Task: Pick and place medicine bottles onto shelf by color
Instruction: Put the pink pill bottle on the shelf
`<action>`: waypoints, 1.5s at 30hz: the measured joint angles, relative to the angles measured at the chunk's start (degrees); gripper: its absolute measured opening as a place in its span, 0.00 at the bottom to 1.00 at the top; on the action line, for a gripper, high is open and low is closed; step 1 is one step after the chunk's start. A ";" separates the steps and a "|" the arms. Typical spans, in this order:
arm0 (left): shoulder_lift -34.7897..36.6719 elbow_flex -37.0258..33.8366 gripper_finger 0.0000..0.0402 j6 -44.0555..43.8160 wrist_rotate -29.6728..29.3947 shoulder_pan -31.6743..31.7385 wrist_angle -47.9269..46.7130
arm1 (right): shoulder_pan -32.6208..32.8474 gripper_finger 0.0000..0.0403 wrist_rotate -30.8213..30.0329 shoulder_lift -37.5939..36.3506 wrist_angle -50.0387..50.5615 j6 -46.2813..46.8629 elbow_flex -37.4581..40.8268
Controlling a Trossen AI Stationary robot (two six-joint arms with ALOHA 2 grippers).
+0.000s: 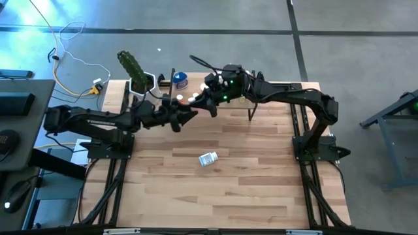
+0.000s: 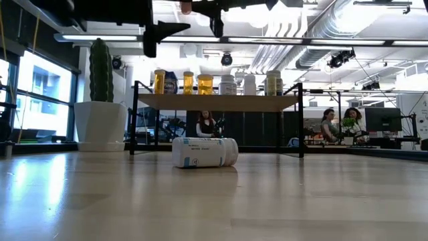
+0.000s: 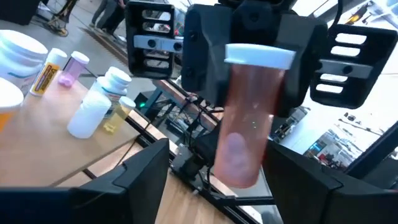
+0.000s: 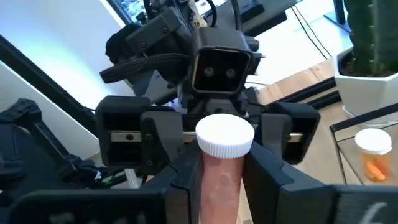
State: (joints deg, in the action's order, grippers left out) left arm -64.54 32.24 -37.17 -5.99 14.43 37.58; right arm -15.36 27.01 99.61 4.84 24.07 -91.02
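Above the shelf [image 1: 261,98], right hand [image 4: 219,180] grips an unlabelled pink bottle [image 4: 222,165]; left hand [image 3: 214,180] spread around it.

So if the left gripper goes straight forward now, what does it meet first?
Most likely the pink bottle held by the right gripper. It stands directly ahead, between the left gripper's open fingers, though the gap is hard to judge.

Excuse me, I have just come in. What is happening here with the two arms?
The right pincer is shut on a pink translucent pill bottle with a white cap and holds it in the air near the low light-wood shelf on black legs. The left pincer faces it, open, with its fingers on either side of the bottle, so this looks like a handover. Several bottles already stand on the shelf, and one white labelled bottle lies on the wooden table.
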 joint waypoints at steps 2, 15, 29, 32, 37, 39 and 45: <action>-0.70 0.00 0.57 -0.19 0.05 0.20 0.38 | -0.06 0.19 0.26 0.00 0.10 -0.17 0.00; -0.76 0.01 0.34 2.27 -0.17 0.14 1.92 | -0.10 0.19 0.96 0.07 0.69 -2.29 -0.02; -0.78 0.01 0.23 6.89 -0.15 0.14 1.65 | -0.08 0.26 1.04 0.07 1.77 -3.80 -0.02; -0.78 0.01 0.23 7.33 0.03 0.14 1.12 | -0.06 0.28 0.65 0.07 2.03 -3.67 -0.02; -0.77 0.01 0.23 10.91 0.36 0.20 0.43 | -0.02 0.33 0.58 0.07 2.80 -4.62 -0.02; -0.76 0.01 0.23 12.25 0.36 0.21 0.11 | -0.02 0.36 0.49 0.07 3.32 -3.94 -0.02; -0.76 0.01 0.23 18.00 0.34 0.23 -2.29 | -1.98 0.48 0.52 0.07 3.48 -2.38 -0.02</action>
State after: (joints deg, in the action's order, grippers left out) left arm -65.30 32.25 -19.17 -5.65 14.66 35.29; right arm -17.34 27.53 99.68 8.32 21.70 -91.05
